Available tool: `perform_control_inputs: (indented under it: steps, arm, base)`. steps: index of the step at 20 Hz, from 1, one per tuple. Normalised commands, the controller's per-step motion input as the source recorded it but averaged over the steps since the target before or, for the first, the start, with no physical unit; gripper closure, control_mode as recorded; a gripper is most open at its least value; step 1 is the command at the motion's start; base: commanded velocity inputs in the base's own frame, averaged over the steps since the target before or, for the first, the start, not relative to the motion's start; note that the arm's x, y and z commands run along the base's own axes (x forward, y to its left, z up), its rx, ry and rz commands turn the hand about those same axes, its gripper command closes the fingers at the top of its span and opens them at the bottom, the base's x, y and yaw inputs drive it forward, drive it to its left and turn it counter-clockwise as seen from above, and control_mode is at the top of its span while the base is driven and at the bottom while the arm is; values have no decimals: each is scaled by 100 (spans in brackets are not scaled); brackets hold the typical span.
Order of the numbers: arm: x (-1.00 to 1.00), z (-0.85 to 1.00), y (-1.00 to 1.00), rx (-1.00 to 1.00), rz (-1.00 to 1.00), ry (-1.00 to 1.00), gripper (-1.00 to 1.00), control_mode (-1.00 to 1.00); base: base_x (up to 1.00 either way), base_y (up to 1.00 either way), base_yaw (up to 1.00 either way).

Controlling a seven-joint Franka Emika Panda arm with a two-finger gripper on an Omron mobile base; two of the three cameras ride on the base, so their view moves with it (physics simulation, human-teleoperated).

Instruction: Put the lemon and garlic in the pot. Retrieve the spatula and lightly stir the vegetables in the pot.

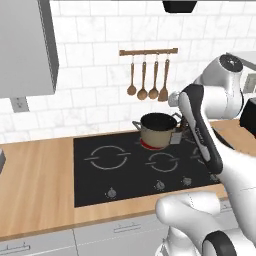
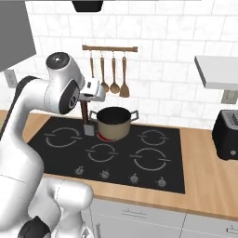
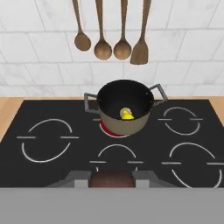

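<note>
The pot [image 3: 124, 107] stands on the rear centre burner of the black cooktop [image 1: 95, 180], over a ring glowing red [image 2: 103, 135], with the lemon [image 3: 127, 115] and a pale piece, probably the garlic [image 3: 124, 111], touching each other on its dark floor. The gripper [image 2: 88, 100] hangs just left of the pot in the right base view, its jaws closed narrowly on the dark brown handle of the spatula [image 2: 88, 128], whose silver blade points down beside the pot wall, above the cooktop. The blade sits outside and below the rim, so a direct sideways move would likely strike the wall or a grey side handle [image 3: 89, 101] and push the light pot off the burner. The wooden utensils [image 3: 111, 43] hanging behind limit clearance for any high lift. A slender handle pinched near its end may also pivot in the grip once the blade meets the food.
</note>
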Motion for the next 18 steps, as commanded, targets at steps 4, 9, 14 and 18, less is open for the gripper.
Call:
perform_control_inputs:
  steps: [4, 9, 14, 18]
  arm:
    - [100, 5, 0, 7, -9, 0, 100, -100]
    - [97, -6, -12, 0, -10, -5, 100, -100]
    - [79, -29, -24, 0, -11, -7, 100, -100]
    - [91, -46, -19, 5, -10, 1, 100, -100]
  base:
    - [0, 0, 0]
    - [0, 0, 0]
    - [0, 0, 0]
    - [0, 0, 0]
